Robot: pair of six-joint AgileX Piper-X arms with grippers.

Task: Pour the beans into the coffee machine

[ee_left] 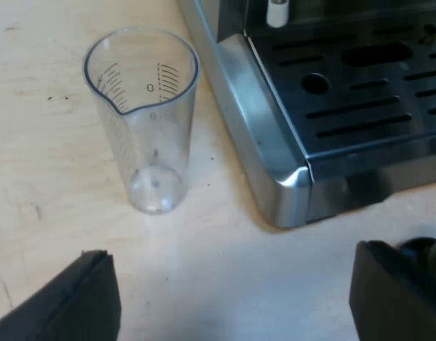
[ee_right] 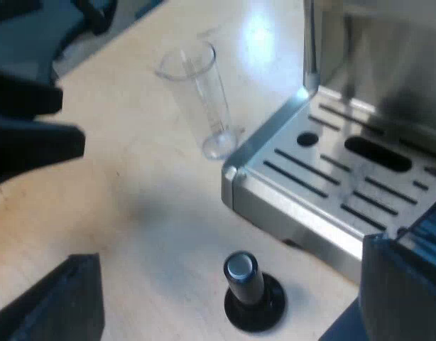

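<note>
A clear measuring glass (ee_left: 141,121) with printed marks and a pouring lip stands upright on the light wooden table, close to the corner of the espresso machine's (ee_left: 275,149) drip tray. It looks empty. My left gripper (ee_left: 232,302) hovers open just short of the glass, with nothing between its black fingers (ee_left: 69,302). In the right wrist view the same glass (ee_right: 202,99) stands beyond the machine's corner (ee_right: 236,181). My right gripper (ee_right: 236,284) is open above a tamper (ee_right: 250,291) with a black knob and holds nothing.
The slotted steel drip tray (ee_right: 346,177) juts out from the machine's steel front. A blurred dark shape, apparently the other arm (ee_right: 26,121), hangs over the table near the glass. Bare wood lies between glass and tamper.
</note>
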